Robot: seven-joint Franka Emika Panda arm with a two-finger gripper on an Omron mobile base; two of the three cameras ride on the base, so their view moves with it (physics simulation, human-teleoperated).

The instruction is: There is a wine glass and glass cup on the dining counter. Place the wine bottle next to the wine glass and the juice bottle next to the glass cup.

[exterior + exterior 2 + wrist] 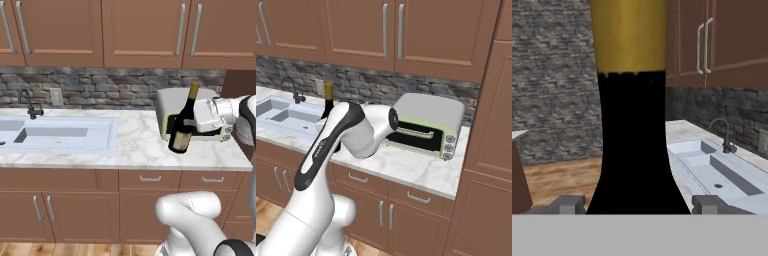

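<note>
The wine bottle [184, 122], dark glass with a gold foil top and tan label, leans to the right in the air well short of the toaster oven, its base in front of the marble kitchen counter. My gripper [186, 125] reaches in from the right and is shut on the bottle's body. In the hand view the wine bottle [634, 150] rises between my two fingertips [568, 204], which press its sides. Its gold top [329, 90] peeks out behind my arm in the right base view. The wine glass, glass cup, juice bottle and dining counter are out of view.
A pale green toaster oven [426, 125] stands at the back of the counter [140, 150], well beyond the bottle. A sink [60, 132] with a dark faucet [30, 104] lies to the left. Brown wall cabinets [140, 30] hang above.
</note>
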